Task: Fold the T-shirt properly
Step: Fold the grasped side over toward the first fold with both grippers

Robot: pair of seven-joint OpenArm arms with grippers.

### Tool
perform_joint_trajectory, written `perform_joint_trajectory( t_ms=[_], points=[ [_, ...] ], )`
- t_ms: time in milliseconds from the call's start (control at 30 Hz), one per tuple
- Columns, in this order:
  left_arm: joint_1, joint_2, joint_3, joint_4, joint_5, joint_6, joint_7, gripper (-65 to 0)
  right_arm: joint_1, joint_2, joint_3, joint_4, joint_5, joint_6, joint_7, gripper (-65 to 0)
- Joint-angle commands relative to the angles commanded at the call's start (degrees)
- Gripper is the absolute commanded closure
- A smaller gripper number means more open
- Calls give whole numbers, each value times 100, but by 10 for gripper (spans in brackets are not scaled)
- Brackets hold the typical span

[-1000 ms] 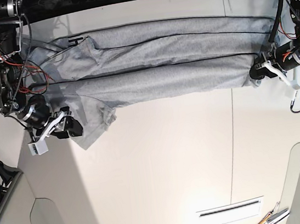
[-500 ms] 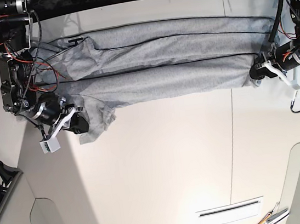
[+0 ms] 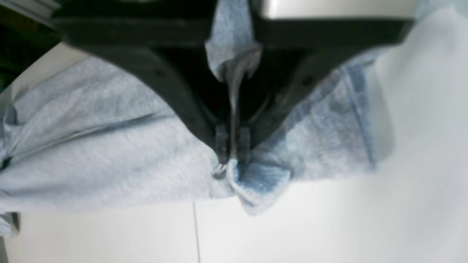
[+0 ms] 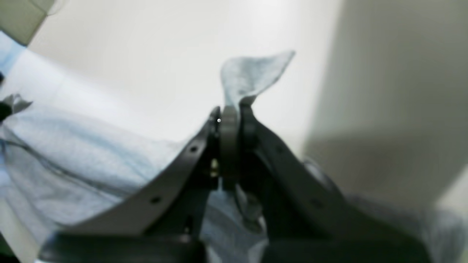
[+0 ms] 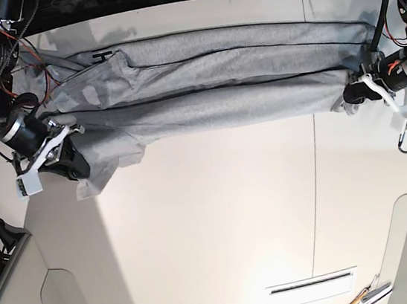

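We hold the heather-grey cotton T-shirt (image 5: pixel 217 83) pinched in both grippers, left (image 3: pixel 232 153) and right (image 4: pixel 228 120). The right has drawn outward since, tautening the lengthwise fold.

Base view looks straight down from high above the table (image 5: pixel 220 217), taking in the whole T-shirt (image 5: pixel 217 83) stretched across its far side. Left wrist camera sits right behind the left gripper (image 3: pixel 232 155), very close, peering along the black fingers at the shirt's edge and the table beyond. Right wrist camera rides just behind the right gripper (image 4: pixel 230 117), equally tight, facing past a pinched flap toward bare tabletop. All three views share the shirt; each wrist view covers one end of it.
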Motion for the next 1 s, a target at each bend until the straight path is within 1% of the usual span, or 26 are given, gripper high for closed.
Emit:
perform_joint_trajectory(
  t_ms=[133, 367, 500, 600, 667, 700, 767, 800, 833, 867, 933, 1000],
  points=[
    [66, 0, -44, 11, -22, 0, 85, 0, -365, -2, 247, 103, 573, 2, -256, 0],
    [109, 0, -44, 11, -39, 0, 87, 0, -1060, -4, 474, 107, 789, 2, -273, 0],
    [116, 2, -44, 11, -39, 0, 87, 0, -1320, -52, 476, 107, 809, 0, -264, 0],
    [129, 2, -44, 11, -42, 0, 85, 0, -1316, -133, 476, 101, 503, -4, -271, 0],
    [160, 2, -44, 11, -39, 0, 85, 0, -1318, -164, 472, 96, 411, -15, -297, 0],
    [160, 2, -44, 11, -39, 0, 87, -12, -1318, -173, 472, 94, 378, -24, -295, 0],
    [160, 2, -44, 11, -42, 0, 94, -102, -1316, -175, 472, 94, 348, -22, -291, -141],
    [160, 2, -44, 11, -44, 0, 107, -148, -1316, -173, 474, 94, 348, -24, -291, -199],
    [160, 0, -44, 11, -72, 0, 109, -185, -1316, -173, 485, 94, 352, -24, -291, -229],
    [160, 0, -55, 11, -162, 0, 131, -205, -1314, -173, 498, 96, 354, -24, -291, -234],
    [160, 4, -157, 46, -380, 0, 186, -209, -1311, -175, 605, 96, 505, -24, -291, -233],
    [164, 4, -374, 129, -459, 0, 214, -209, -1298, -175, 798, 98, 752, -22, -293, -233]
  ],
)
